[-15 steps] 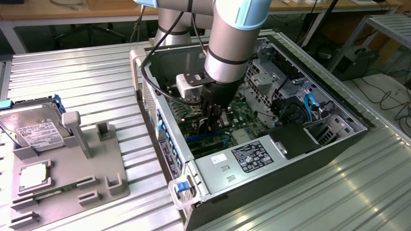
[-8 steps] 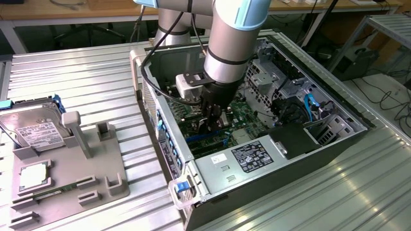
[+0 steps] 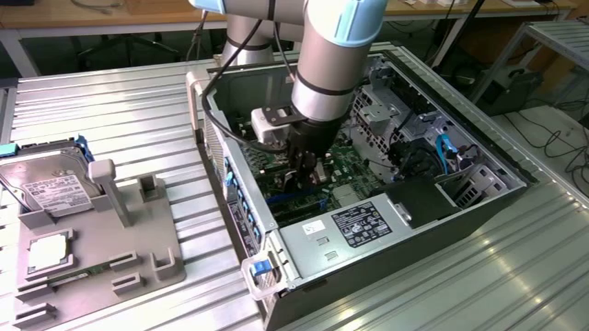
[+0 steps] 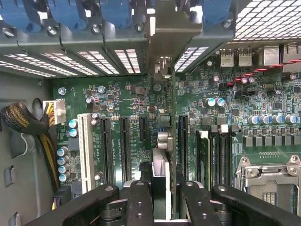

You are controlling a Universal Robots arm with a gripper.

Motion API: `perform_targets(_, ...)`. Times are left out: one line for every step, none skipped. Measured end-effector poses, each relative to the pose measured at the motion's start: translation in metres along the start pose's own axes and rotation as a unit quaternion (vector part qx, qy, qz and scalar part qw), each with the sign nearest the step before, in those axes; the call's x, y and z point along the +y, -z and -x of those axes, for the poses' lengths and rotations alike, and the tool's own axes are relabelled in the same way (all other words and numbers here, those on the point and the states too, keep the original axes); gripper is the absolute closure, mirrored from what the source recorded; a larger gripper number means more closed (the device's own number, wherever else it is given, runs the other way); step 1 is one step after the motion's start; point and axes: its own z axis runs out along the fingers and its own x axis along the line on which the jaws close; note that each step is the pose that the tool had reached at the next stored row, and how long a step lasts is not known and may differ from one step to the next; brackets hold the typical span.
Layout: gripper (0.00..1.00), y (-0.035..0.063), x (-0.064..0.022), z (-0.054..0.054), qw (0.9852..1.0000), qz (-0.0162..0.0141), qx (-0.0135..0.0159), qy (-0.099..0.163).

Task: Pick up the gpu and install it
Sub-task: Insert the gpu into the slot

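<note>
Claw [image 4: 160,197] grips gpu [image 4: 164,117] edge-on above motherboard [image 4: 122,94] slots.

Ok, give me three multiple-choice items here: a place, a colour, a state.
1. Where is the gripper? A over the grey tray; B inside the open metal computer case; C above the case.
2. What colour is the long plastic slot beside the black slots on the green motherboard? A white; B red; C yellow.
3. How is the gpu, the thin green card with a silver bracket? A lying on the grey tray; B loose on the motherboard; C clamped edge-on between the fingers.
Key: B, the arm reaches down into the case; A, it stands pale among black slots; C, fingers grip both its sides.
</note>
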Motion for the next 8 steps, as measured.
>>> perform_targets(0.72,-0.0005,0.0000,0.0000,1.0000,0.0000,-0.0001,0.000)
perform_targets(0.72,-0.0011,0.0000,0.0000,1.0000,0.0000,-0.0003,0.000)
perform_targets(0.72,-0.0017,-0.0001,0.0000,1.0000,0.0000,-0.0004,0.000)
perform_targets(0.72,-0.0025,0.0000,0.0000,1.0000,0.0001,-0.0005,0.000)
perform_targets(0.72,-0.0035,0.0000,-0.0001,1.0000,0.0002,-0.0007,0.000)
perform_targets(0.72,-0.0045,0.0000,-0.0001,1.0000,0.0003,-0.0009,0.000)
perform_targets(0.72,-0.0056,0.0000,-0.0001,1.0000,0.0003,-0.0011,0.000)
perform_targets(0.72,-0.0067,-0.0001,-0.0001,1.0000,0.0004,-0.0015,0.000)
